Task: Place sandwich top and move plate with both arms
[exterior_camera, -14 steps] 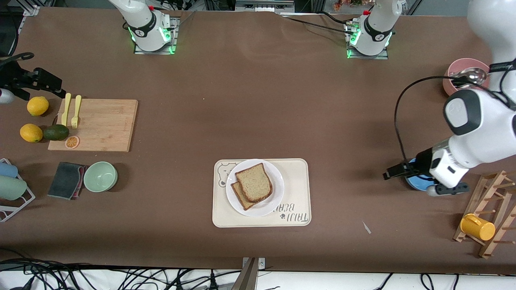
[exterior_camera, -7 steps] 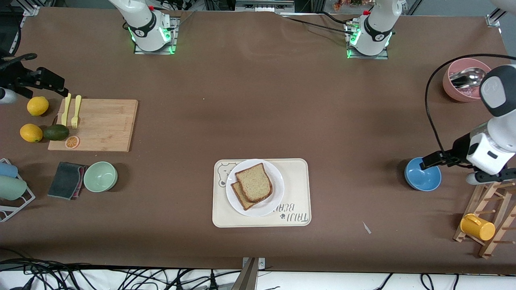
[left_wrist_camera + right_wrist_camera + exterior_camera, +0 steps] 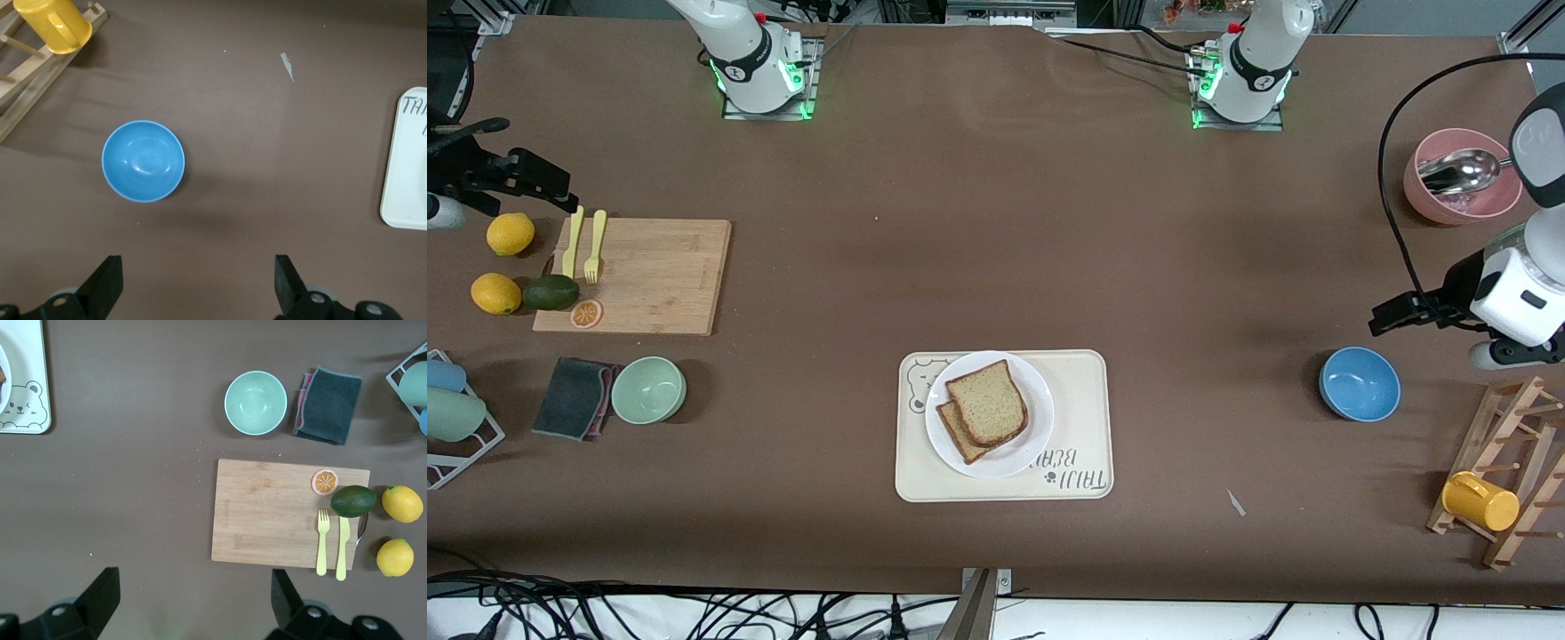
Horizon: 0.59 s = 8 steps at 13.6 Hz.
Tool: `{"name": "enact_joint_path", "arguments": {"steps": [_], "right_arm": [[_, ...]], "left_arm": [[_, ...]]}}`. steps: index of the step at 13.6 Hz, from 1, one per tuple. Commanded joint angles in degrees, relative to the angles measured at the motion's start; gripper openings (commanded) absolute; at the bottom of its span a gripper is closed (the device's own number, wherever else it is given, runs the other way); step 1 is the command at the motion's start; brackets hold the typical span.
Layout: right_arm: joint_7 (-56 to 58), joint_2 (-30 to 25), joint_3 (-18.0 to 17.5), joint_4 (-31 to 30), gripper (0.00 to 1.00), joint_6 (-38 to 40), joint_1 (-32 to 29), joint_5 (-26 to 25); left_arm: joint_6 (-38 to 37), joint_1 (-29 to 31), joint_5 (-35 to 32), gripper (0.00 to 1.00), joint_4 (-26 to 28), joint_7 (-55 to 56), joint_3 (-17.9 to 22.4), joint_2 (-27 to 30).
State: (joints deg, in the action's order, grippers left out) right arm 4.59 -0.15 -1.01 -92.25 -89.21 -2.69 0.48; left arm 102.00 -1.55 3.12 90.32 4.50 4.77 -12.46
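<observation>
The sandwich top (image 3: 989,402), a plain speckled brown slice, lies on a second slice (image 3: 959,437) that sticks out from under it, on the white plate (image 3: 1039,402). The plate sits on the cream bear-printed tray (image 3: 1080,418). My left gripper (image 3: 1398,311) is open and empty, in the air over bare table between the blue bowl and the pink bowl; its wrist view (image 3: 197,283) shows the tray's edge (image 3: 407,167). My right gripper (image 3: 538,182) is open and empty over the table beside the cutting board; its wrist view (image 3: 193,597) shows the tray's bear corner (image 3: 23,410).
A blue bowl (image 3: 1359,384), a pink bowl with a spoon (image 3: 1458,178) and a wooden rack with a yellow cup (image 3: 1480,500) stand at the left arm's end. A cutting board (image 3: 636,276), a green bowl (image 3: 649,389), a dark cloth (image 3: 574,397), lemons (image 3: 510,234) and an avocado (image 3: 550,292) lie at the right arm's end.
My left gripper has drawn back from over the blue bowl toward the left arm's end of the table and toward the pink bowl. The right gripper has barely moved. Bread and plate are unmoved.
</observation>
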Motion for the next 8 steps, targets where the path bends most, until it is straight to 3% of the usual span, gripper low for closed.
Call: {"name": "enact_joint_path", "arguments": {"steps": [1, 4, 8], "right_arm": [[-0.63, -0.73, -0.13, -0.12, 1.00, 1.22, -0.13, 0.66], [-0.72, -0.73, -0.13, -0.12, 1.00, 1.32, -0.13, 0.75], [-0.72, -0.73, -0.13, -0.12, 1.00, 1.32, -0.13, 0.75]], "left_arm": [[-8.46, -4.76, -1.97, 1.00, -6.28, 1.65, 3.83, 0.76], [-11.12, -5.65, -2.06, 1.00, -4.90, 1.91, 4.11, 5.85], [-11.03, -5.57, -2.68, 1.00, -4.10, 2.00, 3.49, 7.01]]}}
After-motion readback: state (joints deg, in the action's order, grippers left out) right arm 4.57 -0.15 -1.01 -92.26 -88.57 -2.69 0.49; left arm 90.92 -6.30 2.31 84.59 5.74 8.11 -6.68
